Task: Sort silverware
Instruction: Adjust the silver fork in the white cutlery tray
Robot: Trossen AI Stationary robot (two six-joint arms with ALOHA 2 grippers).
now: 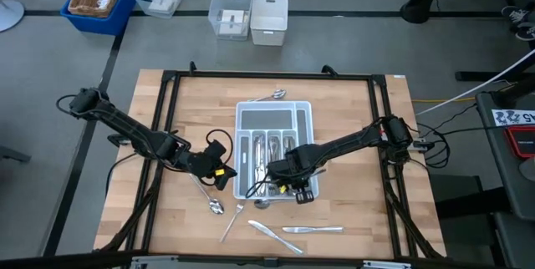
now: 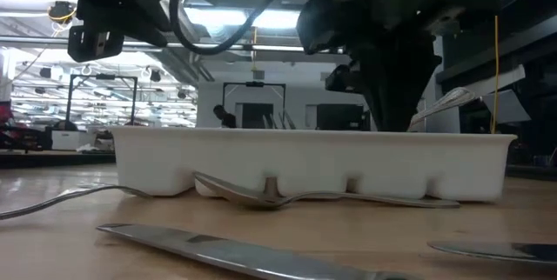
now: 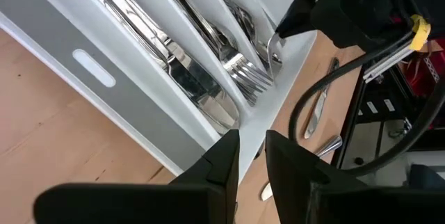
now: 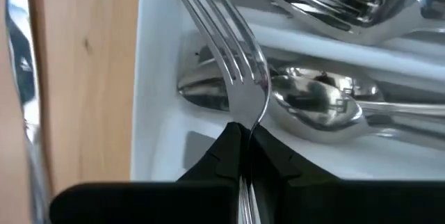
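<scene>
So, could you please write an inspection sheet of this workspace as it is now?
Surface: light wooden table.
Job's things: white divided plastic tray holding sorted shiny metal cutlery; loose spoons, fork and knives on the table.
Clutter: nothing seen.
Grippers: right gripper fingers shut on a silver metal fork over the tray; left gripper empty beside the tray.
Cables: black cables on the arms.
Surroundings: storage bins on the floor.

My right arm reaches in from the right, its gripper (image 1: 294,187) pointing down with fingers (image 4: 229,156) pinched tight together. My left arm stretches in from the left, its gripper (image 1: 224,175) held well above the table, fingers (image 3: 224,163) slightly parted.
</scene>
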